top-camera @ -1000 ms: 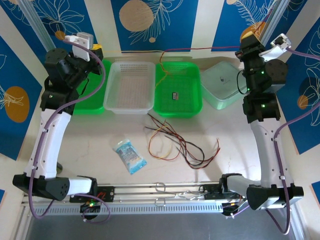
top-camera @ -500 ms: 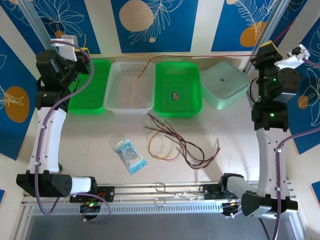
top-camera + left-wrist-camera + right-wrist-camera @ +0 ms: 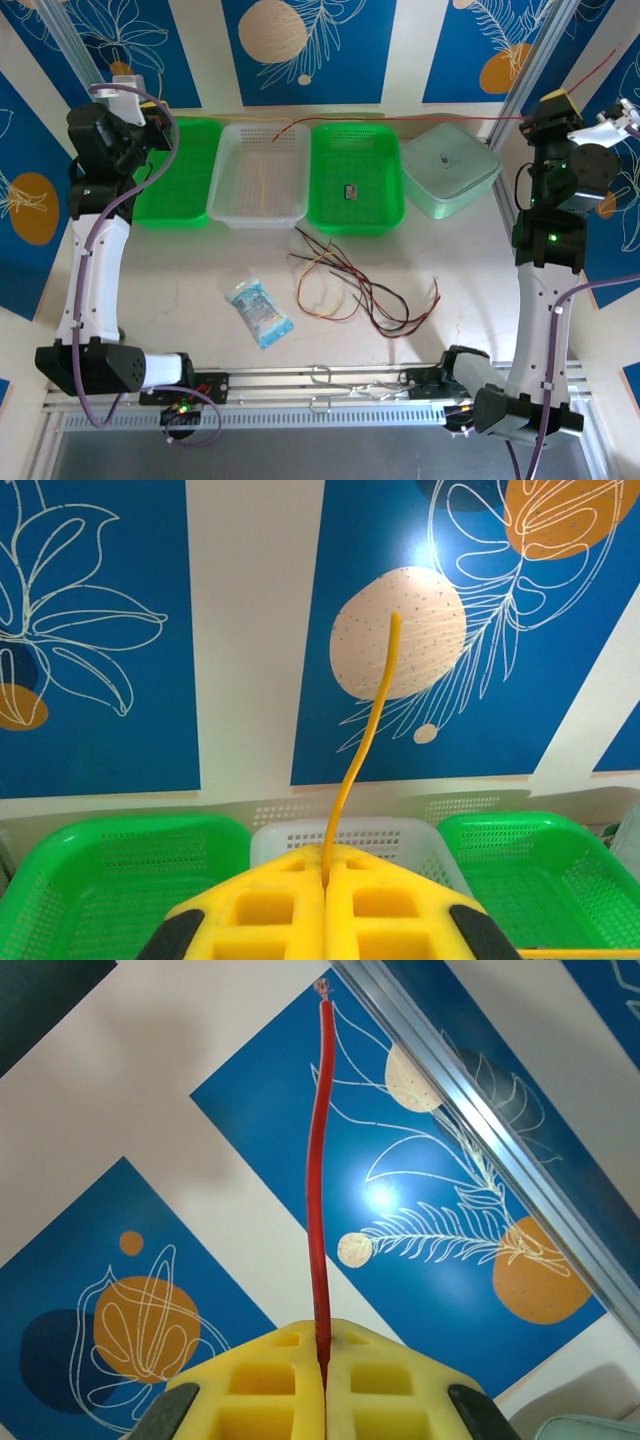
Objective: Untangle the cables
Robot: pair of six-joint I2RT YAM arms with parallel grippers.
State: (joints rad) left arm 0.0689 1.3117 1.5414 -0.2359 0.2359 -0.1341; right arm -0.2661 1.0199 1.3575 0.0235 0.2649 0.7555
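Two grips | left fingers (image 3: 262, 918) clamp orange cable (image 3: 358, 752) | right fingers (image 3: 262, 1392) clamp red cable (image 3: 317, 1210)

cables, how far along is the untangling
Done: one red cable is lifted off the table, strung above the baskets. In hand: right gripper pinches it, left gripper pinches an orange cable. Left: the pile on the table looks tangled.

Blue wall panels (image 3: 330, 60) with white leaf outlines and pale orange discs, split by cream stripes (image 3: 205, 50), close the far side. A pale table (image 3: 180, 290) lies below, with an aluminium rail (image 3: 300, 385) along its near edge.
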